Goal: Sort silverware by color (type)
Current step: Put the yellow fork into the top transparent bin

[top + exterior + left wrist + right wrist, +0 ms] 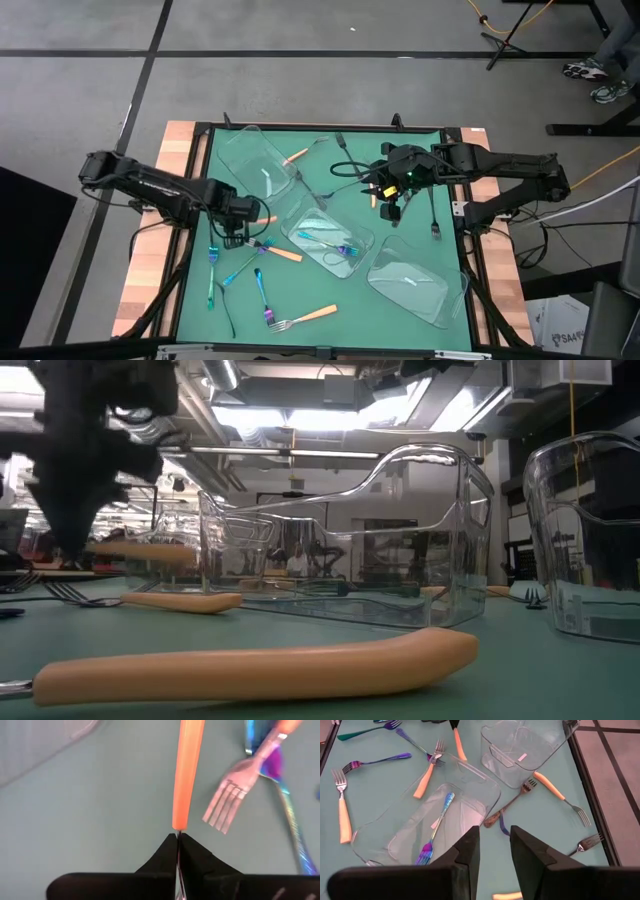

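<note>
My left gripper [236,224] hangs over the green mat's left part, shut on an orange-handled utensil [264,219]. Its handle [187,770] sticks out sideways from the fingers, and its head is hidden. Below it an orange-handled fork [235,805] lies flat on the mat, beside an iridescent one [292,830]. More silverware lies scattered on the mat: orange [312,316], iridescent [212,275] and dark [436,218]. One iridescent piece lies in the middle tray [345,262]. My right gripper [494,851] is held high at the right, open, with nothing between its fingers. My left gripper pinches the thin metal neck [178,839] just past the end of the orange handle, between its two fingers. The fingers point down and lie across the utensil. The handle [135,553] stands out about level, lifted clear of the mat.
Three clear plastic trays stand on the mat: one at the far left [250,150], the middle one, one at the near right [440,300]. An orange handle [260,660] lies close to the near edge. Cables and wooden side rails [150,260] flank the mat.
</note>
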Controlling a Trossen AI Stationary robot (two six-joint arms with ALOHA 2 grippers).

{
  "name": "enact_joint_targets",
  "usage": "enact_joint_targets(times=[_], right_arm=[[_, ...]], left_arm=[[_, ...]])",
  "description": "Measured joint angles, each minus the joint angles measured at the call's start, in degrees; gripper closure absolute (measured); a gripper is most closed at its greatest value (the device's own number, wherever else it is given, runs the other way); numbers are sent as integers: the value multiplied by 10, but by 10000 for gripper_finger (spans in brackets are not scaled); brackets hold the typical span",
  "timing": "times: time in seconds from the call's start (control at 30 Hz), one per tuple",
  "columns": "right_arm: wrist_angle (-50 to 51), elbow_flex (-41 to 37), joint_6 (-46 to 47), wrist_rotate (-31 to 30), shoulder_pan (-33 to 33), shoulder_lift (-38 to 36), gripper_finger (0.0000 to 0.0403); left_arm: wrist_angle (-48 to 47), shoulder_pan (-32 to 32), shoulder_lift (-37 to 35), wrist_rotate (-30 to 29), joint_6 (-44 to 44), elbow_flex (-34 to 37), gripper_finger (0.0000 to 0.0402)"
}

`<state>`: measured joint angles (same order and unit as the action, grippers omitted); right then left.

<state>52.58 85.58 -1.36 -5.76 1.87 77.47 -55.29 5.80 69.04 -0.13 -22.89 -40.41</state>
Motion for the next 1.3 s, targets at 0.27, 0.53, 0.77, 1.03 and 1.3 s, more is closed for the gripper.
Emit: enact_joint_targets(times=[0.27,0.53,0.77,1.03,1.3], right_arm=[[0,0,0,0,0,0,307],[0,0,0,0,0,0,307],[0,0,0,0,0,0,307],[0,0,0,0,0,0,307],[0,0,0,0,0,0,307]], left_arm=[[-81,-1,0,25,126,-132,400],[-100,-32,-1,-55,234,-239,399],[-101,-85,-1,-121,332,-265,398],[-77,-179,-1,-219,477,-258,398],[7,-293,0,-190,589,-202,397]])
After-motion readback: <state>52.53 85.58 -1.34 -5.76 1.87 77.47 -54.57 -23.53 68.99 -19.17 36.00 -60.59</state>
